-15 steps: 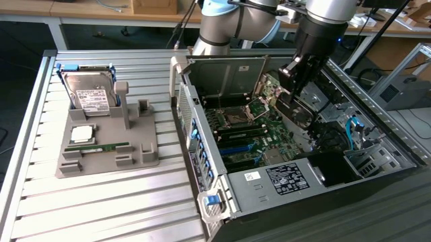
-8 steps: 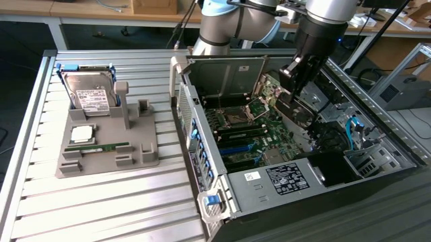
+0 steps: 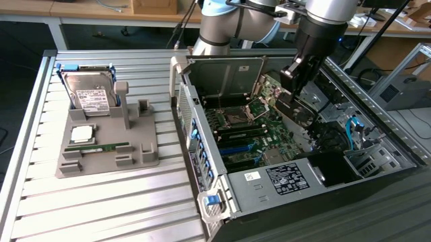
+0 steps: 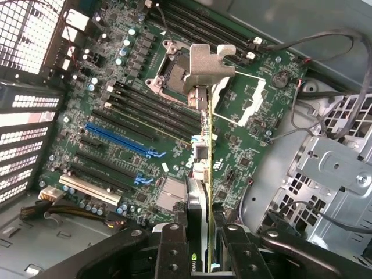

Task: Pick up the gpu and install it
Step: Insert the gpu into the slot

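Gpu (image 4: 201, 174), a thin flat circuit card, is clamped between my two black fingers (image 4: 174, 250), which are partly closed against its sides. The wrist view catches it edge-on: its long axis runs straight away from my gripper (image 4: 201, 235) to its silver metal end bracket (image 4: 206, 64), over the green motherboard (image 4: 116, 104), with the long blue slot (image 4: 119, 139) off to one side. The exterior view gives its black face instead, hanging under me inside the open black computer case (image 3: 229, 75), well apart from the grey tray (image 3: 101, 161) holding the silver hard drive (image 3: 91, 96).
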`<state>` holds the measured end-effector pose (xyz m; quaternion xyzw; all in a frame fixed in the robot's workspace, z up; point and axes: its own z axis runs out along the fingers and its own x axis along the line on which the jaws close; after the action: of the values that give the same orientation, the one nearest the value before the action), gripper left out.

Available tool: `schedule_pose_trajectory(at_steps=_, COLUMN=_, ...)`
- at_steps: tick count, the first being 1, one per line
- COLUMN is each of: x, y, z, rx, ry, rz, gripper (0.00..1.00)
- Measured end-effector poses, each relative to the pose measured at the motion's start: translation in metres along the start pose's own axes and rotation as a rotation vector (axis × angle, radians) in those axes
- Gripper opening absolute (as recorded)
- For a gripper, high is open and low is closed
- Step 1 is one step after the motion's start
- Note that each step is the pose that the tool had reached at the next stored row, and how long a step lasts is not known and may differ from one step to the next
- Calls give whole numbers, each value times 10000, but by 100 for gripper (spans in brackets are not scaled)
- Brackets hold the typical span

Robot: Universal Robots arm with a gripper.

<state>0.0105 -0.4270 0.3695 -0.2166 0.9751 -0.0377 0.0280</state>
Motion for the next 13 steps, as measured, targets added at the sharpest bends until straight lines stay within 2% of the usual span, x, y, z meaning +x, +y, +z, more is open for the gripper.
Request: schedule_pose_trajectory(at_steps=13, x=0, y=1, z=5, rx=-25, ry=-56, rz=-654, gripper=27)
